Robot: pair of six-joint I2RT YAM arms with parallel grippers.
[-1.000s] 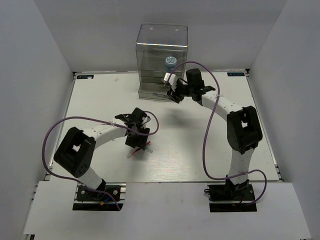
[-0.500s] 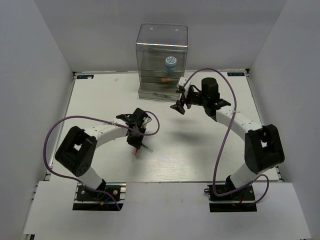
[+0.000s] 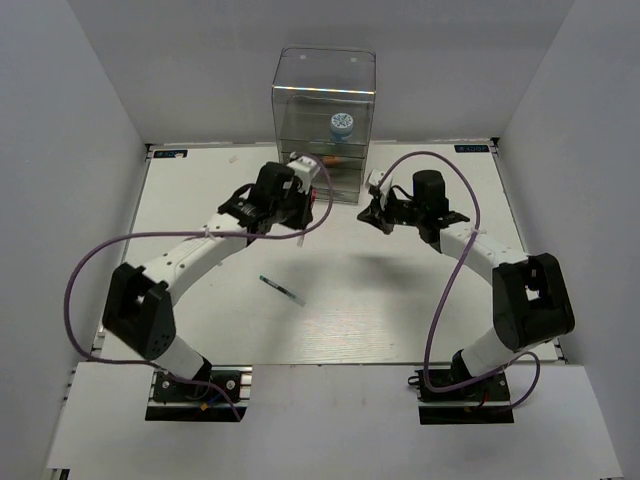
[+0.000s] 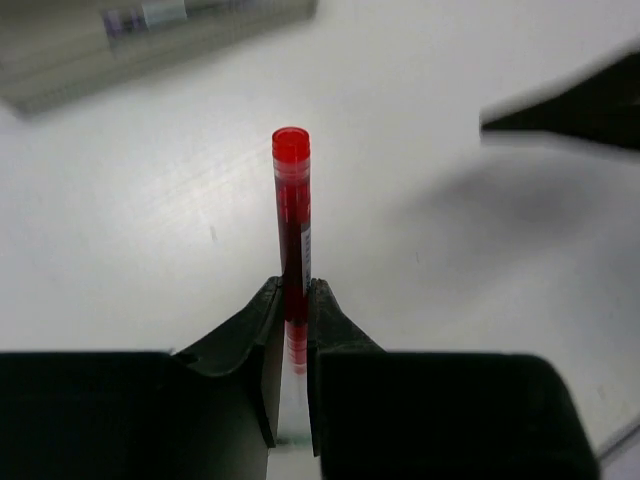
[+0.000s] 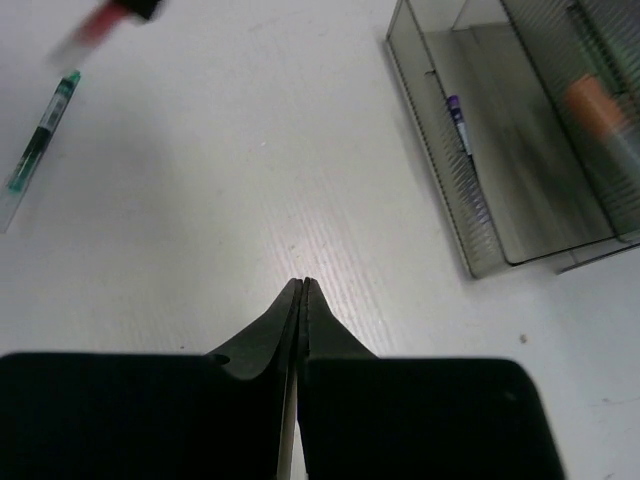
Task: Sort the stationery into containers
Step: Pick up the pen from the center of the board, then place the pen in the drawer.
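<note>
White table, walled in pale grey on 3 sides, is seen whole only from the top camera. A clear acrylic box-shaped organizer stands at its far edge, with a small round blue-white roll in the tall upper compartment. The thin red pen is shown plainly only in the left wrist view, its capped end pointing away over bare table. Both wrist views show a thin purple-banded pen lying in a shallow drawer, with a blurred orange shape farther right in the right wrist view.

A clear pen with green ink lies loose on the table, well apart from both arms. In the top view the organizer's lower left front is hidden by the left wrist.

The left gripper is clenched on the red pen, just before the organizer. The right gripper is pressed closed on nothing, its 2 fingers touching, over the table near the organizer's right front.
</note>
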